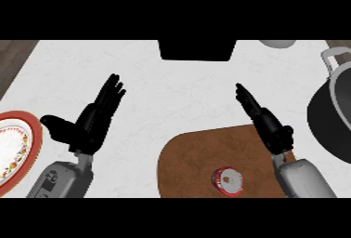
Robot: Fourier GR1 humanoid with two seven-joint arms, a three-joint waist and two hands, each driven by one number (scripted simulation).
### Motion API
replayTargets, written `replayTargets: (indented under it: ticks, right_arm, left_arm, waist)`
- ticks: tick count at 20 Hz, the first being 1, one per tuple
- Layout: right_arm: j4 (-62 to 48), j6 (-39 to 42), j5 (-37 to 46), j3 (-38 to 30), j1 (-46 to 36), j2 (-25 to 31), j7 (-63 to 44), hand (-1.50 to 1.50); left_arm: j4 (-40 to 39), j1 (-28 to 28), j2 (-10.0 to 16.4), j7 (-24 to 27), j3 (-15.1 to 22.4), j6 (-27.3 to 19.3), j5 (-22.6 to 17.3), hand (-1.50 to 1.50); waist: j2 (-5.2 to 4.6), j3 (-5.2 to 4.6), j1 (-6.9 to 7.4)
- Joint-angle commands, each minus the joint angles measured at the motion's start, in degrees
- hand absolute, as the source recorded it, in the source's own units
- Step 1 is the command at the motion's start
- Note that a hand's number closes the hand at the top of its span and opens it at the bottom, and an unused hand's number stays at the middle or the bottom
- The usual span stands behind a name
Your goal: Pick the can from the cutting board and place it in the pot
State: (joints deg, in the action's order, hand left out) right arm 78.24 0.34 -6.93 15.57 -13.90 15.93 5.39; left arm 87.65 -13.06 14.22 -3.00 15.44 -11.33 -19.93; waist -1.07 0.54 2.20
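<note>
A can [228, 181] with a red rim and pale top stands on the brown cutting board [192, 158] at the lower middle. A dark pot [329, 121] with a grey handle sits at the right edge, partly cut off. My right hand [269, 124] is open, fingers straight and pointing up-left, over the board's far right corner, above and right of the can and apart from it. My left hand [89, 123] rests open at the left, fingers up, holding nothing.
A plate [15, 151] with a red patterned rim lies at the left edge. A black block [197, 49] sits at the counter's far edge in the middle, a pale round object [277, 43] beside it. Dark wood shows at the top left corner.
</note>
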Motion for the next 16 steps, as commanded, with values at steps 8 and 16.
replayTargets:
  ticks: [8, 16]
  right_arm:
    - [9.89, -27.37, 24.25, -0.09, 7.24, 3.58, -11.55, 1.50]
    - [34.25, -46.75, 40.21, 13.18, 23.04, -9.20, -4.22, -1.50]
  left_arm:
    - [-6.38, 9.00, 6.12, -4.72, 2.43, 2.99, 3.65, 0.00]
    - [-6.74, 8.66, 6.59, -4.39, 2.69, 4.99, 3.97, 0.00]
  waist:
    - [2.89, -1.35, -8.29]
    - [2.05, -0.74, -5.63]
